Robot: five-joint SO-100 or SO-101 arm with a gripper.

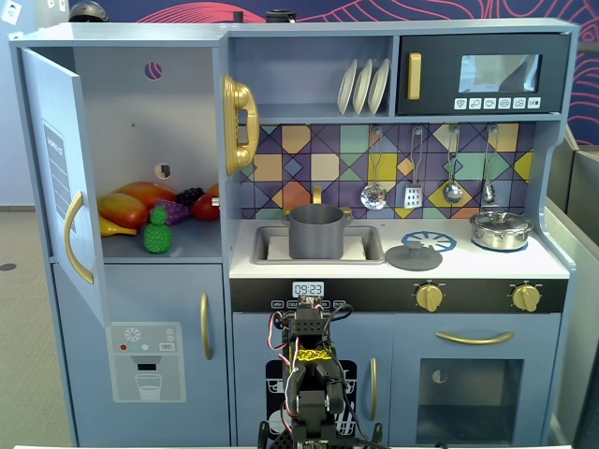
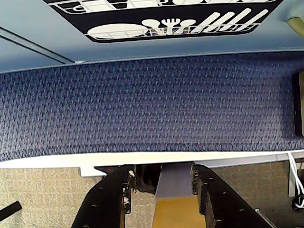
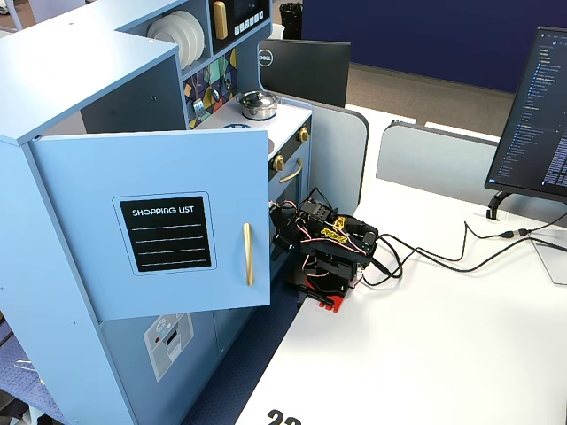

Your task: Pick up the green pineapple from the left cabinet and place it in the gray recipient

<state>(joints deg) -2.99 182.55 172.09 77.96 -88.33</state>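
The green pineapple (image 1: 157,232) stands on the shelf of the left cabinet (image 1: 140,112), near the shelf's front edge. The cabinet door (image 1: 56,178) is swung open; in the other fixed view the door (image 3: 159,221) hides the shelf. The gray recipient (image 1: 316,232) stands in the sink, right of the cabinet. My arm (image 1: 309,374) is folded low in front of the kitchen, far below both. In the wrist view my gripper (image 2: 161,169) is open and empty, pointing down past the white table edge (image 2: 142,157) at blue carpet.
Orange, yellow and red toy fruits and purple grapes (image 1: 173,210) lie behind the pineapple. A gray lid (image 1: 414,254) and a shiny silver pot (image 1: 501,229) sit on the counter. A gold phone handle (image 1: 239,122) hangs beside the cabinet. A monitor (image 3: 532,115) and cables (image 3: 443,257) are on the table.
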